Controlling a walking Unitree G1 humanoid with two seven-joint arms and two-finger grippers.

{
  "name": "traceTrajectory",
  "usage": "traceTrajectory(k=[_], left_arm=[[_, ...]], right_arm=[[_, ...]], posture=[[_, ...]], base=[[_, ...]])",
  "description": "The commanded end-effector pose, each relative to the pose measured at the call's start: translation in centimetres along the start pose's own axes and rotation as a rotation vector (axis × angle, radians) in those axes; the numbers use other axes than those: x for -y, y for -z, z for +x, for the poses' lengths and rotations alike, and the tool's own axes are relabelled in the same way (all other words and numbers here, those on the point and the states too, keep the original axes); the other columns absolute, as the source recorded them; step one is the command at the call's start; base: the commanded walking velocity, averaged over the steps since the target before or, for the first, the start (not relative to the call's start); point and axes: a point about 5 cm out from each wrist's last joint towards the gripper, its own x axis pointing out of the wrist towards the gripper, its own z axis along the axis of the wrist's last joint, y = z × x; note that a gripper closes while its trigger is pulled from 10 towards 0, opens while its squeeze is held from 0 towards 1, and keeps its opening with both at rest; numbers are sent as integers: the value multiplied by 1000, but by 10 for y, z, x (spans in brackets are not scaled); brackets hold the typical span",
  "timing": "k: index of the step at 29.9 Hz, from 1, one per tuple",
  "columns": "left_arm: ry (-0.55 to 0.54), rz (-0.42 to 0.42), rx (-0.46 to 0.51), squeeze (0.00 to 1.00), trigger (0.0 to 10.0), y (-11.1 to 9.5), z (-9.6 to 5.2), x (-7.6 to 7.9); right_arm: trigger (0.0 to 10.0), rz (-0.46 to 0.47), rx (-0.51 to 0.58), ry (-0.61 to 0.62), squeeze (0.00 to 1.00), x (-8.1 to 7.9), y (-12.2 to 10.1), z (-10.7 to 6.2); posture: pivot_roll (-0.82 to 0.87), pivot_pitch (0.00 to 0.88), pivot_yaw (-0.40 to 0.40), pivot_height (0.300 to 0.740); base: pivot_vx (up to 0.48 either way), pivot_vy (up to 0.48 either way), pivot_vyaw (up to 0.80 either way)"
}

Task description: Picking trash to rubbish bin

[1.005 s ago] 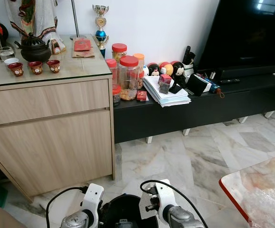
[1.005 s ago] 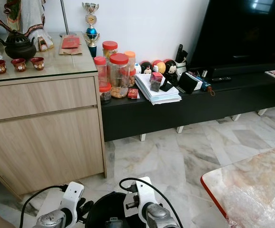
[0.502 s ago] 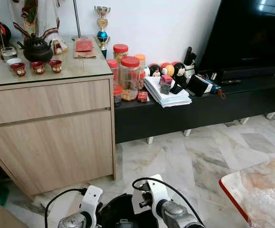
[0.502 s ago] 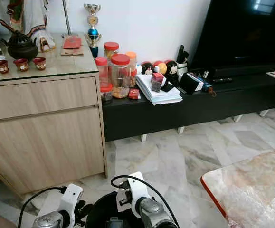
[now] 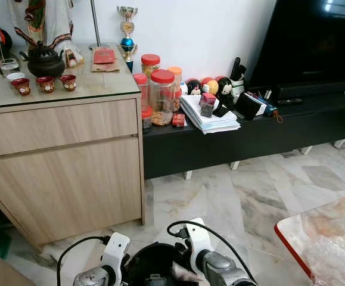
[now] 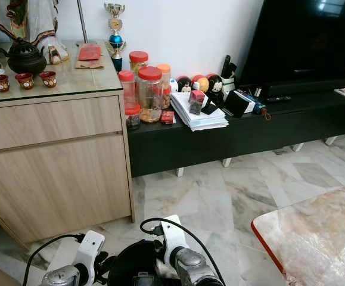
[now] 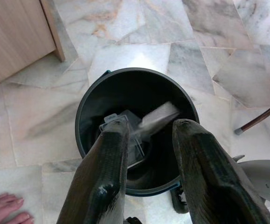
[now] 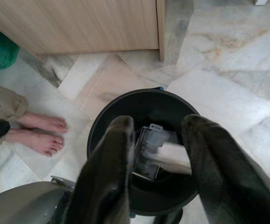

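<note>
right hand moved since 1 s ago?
Yes. The right hand has swung toward the robot's left over the black bin, judged against the wooden cabinet's corner; white trash now drops from its open fingers.

This is a home living room. A large dark television [image 5: 315,42] stands on a low black console [image 5: 249,134] crowded with red-lidded snack jars [image 5: 160,95], papers and small figurines. Beside it, a wooden cabinet [image 5: 65,161] carries a teapot [image 5: 44,62] and little cups, and a trophy [image 5: 126,30] stands next to it. The floor [image 5: 244,196] is marble.
</note>
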Motion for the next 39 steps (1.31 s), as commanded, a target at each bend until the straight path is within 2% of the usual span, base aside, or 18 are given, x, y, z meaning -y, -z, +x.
traceTrajectory(k=[1,4,9,10,15,19,22,23,24,28,34,39], left_arm=[[13,9,-2,0,10000,-3,1,1],[11,6,-1,0,10000,-3,1,1],[7,6,-2,0,10000,-3,1,0],[-21,10,-3,0,10000,-2,0,-3],[-174,25,-20,0,10000,2,-6,-18],[-295,17,-38,0,10000,9,-13,-30],[-387,-17,-61,0,10000,21,-21,-38],[-414,-18,-74,0,10000,27,-24,-39],[-414,-18,-74,0,10000,27,-24,-39],[-462,-35,-104,0,10000,40,-31,-41],[-503,-61,-139,0,10000,53,-36,-38],[-486,-72,-174,0,10000,65,-38,-32]], right_arm=[[10000,-5,38,7,1000,3,-11,0],[10000,37,63,-4,1000,3,-16,0],[10000,40,77,4,1000,5,-18,0],[10000,63,91,58,0,14,-18,-2],[10000,128,103,189,0,42,-9,-11],[10000,123,86,255,0,58,6,-19],[10000,163,47,324,0,73,28,-29],[10000,181,5,350,0,77,44,-34],[10000,181,5,350,0,77,44,-34],[10000,205,-83,387,0,79,77,-44],[10000,240,-154,411,0,78,107,-55],[10000,251,-177,427,0,78,118,-60]], posture=[[172,24,-108,740],[172,24,-108,740],[172,24,-108,740],[172,24,-108,740],[172,24,-108,740],[172,24,-108,740],[166,23,-104,740],[166,23,-104,740],[166,23,-104,740],[166,20,-104,740],[161,21,-101,740],[158,16,-99,740]], base=[[0,0,0],[0,0,0],[0,0,0],[0,0,0],[0,0,0],[0,0,0],[0,0,0],[0,0,0],[0,0,0],[0,0,0],[0,0,0],[0,0,0]])
